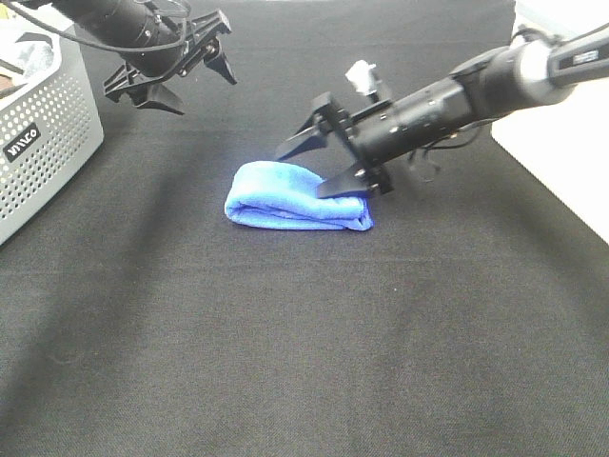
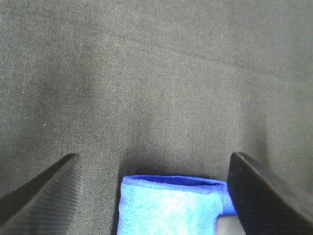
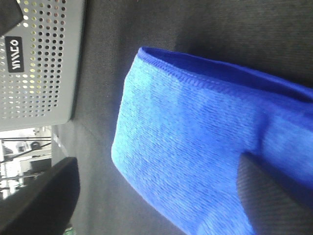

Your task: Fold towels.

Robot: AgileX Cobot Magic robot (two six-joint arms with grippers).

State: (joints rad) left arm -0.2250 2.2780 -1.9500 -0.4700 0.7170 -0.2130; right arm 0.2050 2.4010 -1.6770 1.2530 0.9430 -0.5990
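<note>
Exterior high view: the folded towel (image 1: 297, 197) lies mid-table (image 1: 304, 362), right of the basket (image 1: 43, 133). The fold could be dragged open if the right end effector (image 1: 319, 157) lifts or slides while one finger presses the towel's right end. The left end effector (image 1: 181, 71) is held released, empty, above the far left. The right is spread wide, grasping nothing.

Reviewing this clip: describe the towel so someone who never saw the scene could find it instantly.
On the black tablecloth, right of the grey perforated basket, look under the right gripper. The blue towel lies there folded into a small bundle, the only brightly coloured thing on the cloth.
</note>
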